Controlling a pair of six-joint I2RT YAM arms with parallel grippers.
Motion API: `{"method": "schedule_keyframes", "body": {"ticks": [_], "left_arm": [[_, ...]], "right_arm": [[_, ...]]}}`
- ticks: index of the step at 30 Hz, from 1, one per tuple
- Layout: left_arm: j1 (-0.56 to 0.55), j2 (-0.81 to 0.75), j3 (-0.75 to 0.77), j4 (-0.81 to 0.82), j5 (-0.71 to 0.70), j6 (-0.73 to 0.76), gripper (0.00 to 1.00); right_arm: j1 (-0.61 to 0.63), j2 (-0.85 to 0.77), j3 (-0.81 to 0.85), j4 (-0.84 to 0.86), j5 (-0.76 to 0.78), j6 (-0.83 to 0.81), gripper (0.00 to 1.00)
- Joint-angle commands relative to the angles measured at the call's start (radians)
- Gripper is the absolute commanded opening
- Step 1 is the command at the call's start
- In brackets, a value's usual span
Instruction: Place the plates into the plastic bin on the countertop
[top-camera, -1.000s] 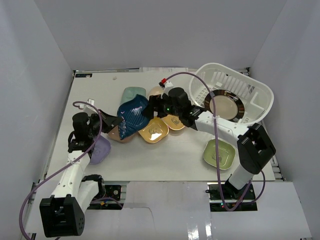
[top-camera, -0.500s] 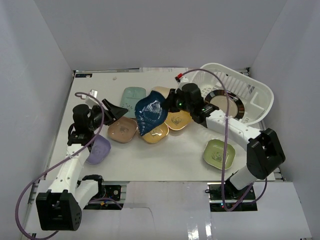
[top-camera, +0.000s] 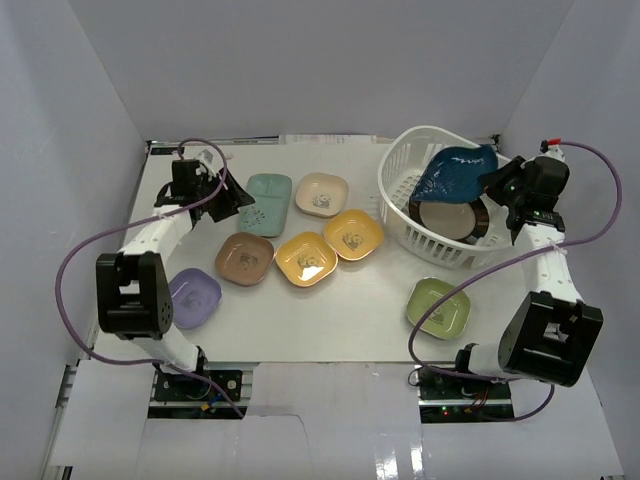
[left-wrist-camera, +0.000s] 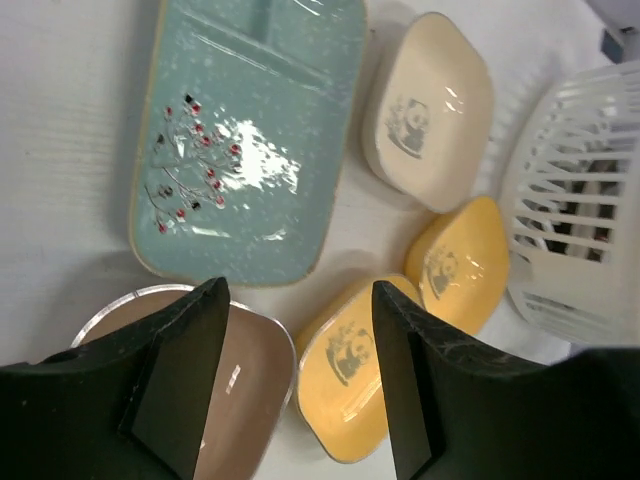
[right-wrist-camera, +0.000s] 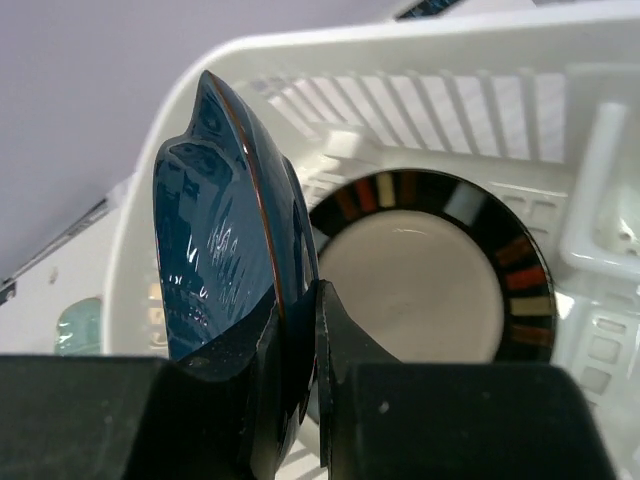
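Far left, our left gripper (left-wrist-camera: 295, 370) hangs spread and empty above the teal divided tray (left-wrist-camera: 250, 140), one of seven small dishes (top-camera: 244, 258) waiting on the white countertop (top-camera: 330, 320). Over right, our right gripper (right-wrist-camera: 297, 305) clamps the dark blue plate (top-camera: 450, 170) on edge above the white slotted plastic bin (top-camera: 440, 250), where only the round dark-rimmed tan plate (top-camera: 448, 217) lies.

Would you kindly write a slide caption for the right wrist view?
Right gripper holds a dark blue plate on edge above the round dark-rimmed plate in the white bin.
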Motion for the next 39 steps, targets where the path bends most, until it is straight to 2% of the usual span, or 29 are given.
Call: {"method": "schedule_keyframes", "body": {"ticks": [1,5,10,14,17,18,20,21,22,24,28,32,35,39], "left_arm": [[0.004,0.115,0.149,-0.085,-0.035,0.084,0.70],[0.004,0.279,0.282,-0.151,-0.041,0.134,0.71],[0.007,0.394,0.339,-0.174,-0.041,0.167,0.71],[0.007,0.470,0.373,-0.168,0.015,0.174,0.70],[0.007,0.516,0.401,-0.167,0.034,0.173,0.69],[0.007,0.523,0.407,-0.167,0.031,0.171,0.67],[0.007,0.543,0.415,-0.159,0.040,0.171,0.65],[0.007,0.549,0.416,-0.159,0.040,0.171,0.63],[0.007,0.556,0.419,-0.161,0.031,0.170,0.59],[0.007,0.545,0.415,-0.159,-0.011,0.168,0.57],[0.007,0.482,0.398,-0.129,-0.005,0.164,0.56],[0.007,0.355,0.360,-0.064,0.043,0.154,0.56],[0.007,0.298,0.321,-0.044,-0.015,0.173,0.57],[0.012,0.246,0.258,-0.027,-0.184,0.181,0.62]], "right_arm": [[-0.019,0.064,0.024,0.069,-0.107,0.020,0.08],[-0.025,0.142,0.035,0.072,-0.140,0.020,0.08],[-0.023,0.203,0.018,0.087,-0.142,0.008,0.08],[-0.022,0.228,0.015,0.070,-0.128,-0.017,0.16],[-0.019,0.223,0.001,0.069,-0.098,-0.045,0.34],[-0.017,0.220,-0.003,0.069,-0.091,-0.054,0.50],[-0.014,0.214,-0.008,0.059,-0.075,-0.066,0.65],[-0.013,0.210,-0.012,0.058,-0.068,-0.068,0.77],[-0.008,0.202,-0.015,0.058,-0.065,-0.071,0.82],[0.000,0.179,-0.018,0.058,-0.058,-0.078,0.89],[0.038,0.122,-0.011,0.055,-0.045,-0.089,0.89],[0.073,0.040,-0.011,0.075,-0.067,-0.086,0.89],[0.099,-0.011,-0.017,0.081,-0.085,-0.085,0.89],[0.135,-0.043,-0.017,0.069,-0.100,-0.094,0.91]]}}
